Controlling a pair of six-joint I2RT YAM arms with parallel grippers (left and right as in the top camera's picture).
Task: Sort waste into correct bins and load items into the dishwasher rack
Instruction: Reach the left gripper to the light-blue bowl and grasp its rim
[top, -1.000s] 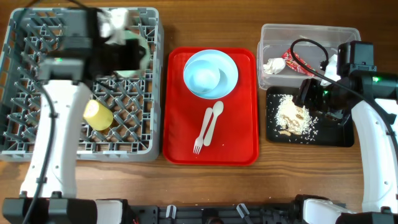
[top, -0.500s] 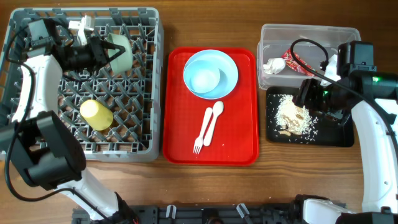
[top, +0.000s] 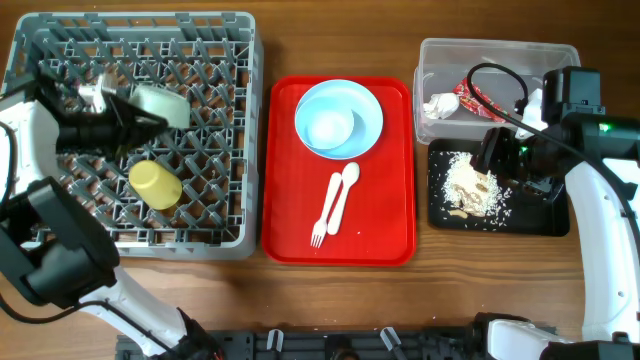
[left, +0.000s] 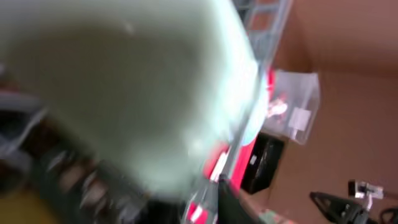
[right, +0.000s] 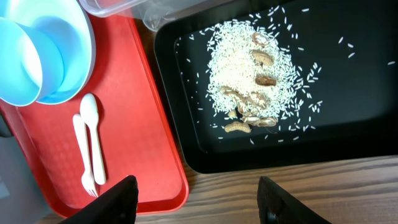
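My left gripper (top: 128, 113) is opening at the rim of the pale green bowl (top: 160, 103), which is tilted over the grey dishwasher rack (top: 215, 238). The bowl fills the blurred left wrist view (left: 124, 81). The yellow cup (top: 155, 184) lies in the rack. The light blue bowl (top: 338, 118), fork (top: 322, 215) and spoon (top: 345, 195) sit on the red tray (top: 385, 230). The napkin (top: 440, 105) and wrapper (top: 478, 98) lie in the clear tub (top: 497, 50). Food scraps (right: 255, 81) lie in the black tray (right: 348, 93). My right gripper (right: 202, 202) is open and empty above it. No white plate shows.
The red tray (right: 143, 124) lies between the rack and the two bins. Bare wooden table shows in front of the black tray (right: 280, 186). A black cable (top: 500, 75) loops over the clear tub.
My left arm has swung left and toward the front of the rack, carrying the pale green bowl with it. The right arm has not moved.
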